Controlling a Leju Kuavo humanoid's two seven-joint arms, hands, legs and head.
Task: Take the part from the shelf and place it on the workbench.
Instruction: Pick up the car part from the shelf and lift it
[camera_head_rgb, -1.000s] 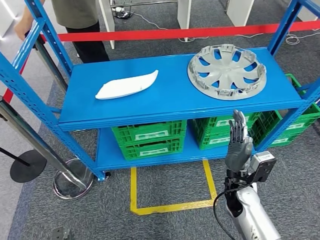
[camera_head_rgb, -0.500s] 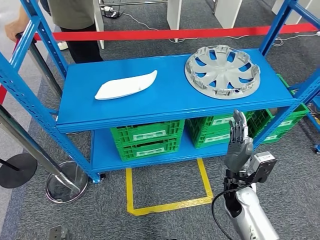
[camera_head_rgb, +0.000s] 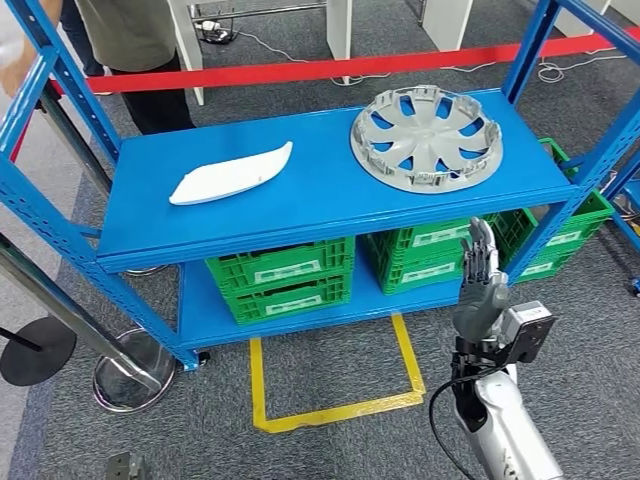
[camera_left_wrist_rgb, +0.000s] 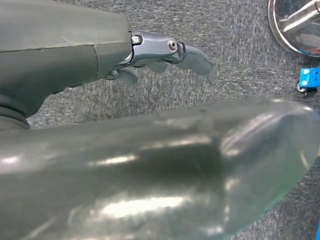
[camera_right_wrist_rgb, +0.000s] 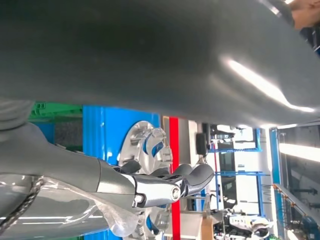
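Silver wheel cover (camera_head_rgb: 426, 137), spoked, flat on blue shelf (camera_head_rgb: 324, 205), right hand (camera_head_rgb: 478, 290) fingers (camera_head_rgb: 477, 258) extended, empty

- My right hand (camera_head_rgb: 478, 283) is dark grey.
- The shelf (camera_head_rgb: 324, 205) is blue.
- Hubcap (camera_head_rgb: 426, 123): silver-grey.
- Trim part (camera_head_rgb: 230, 173): white.
- Crates (camera_head_rgb: 290, 278): green.
- Floor tape (camera_head_rgb: 332, 410): yellow.

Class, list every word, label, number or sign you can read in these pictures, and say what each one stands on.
No text can be read in any view.
White labels on the green crates under the blue shelf: there is print on them, but it is too small and blurred to read.
Wheel cover and white part: no visible lettering.
Yellow floor marking: a plain outline, no words.
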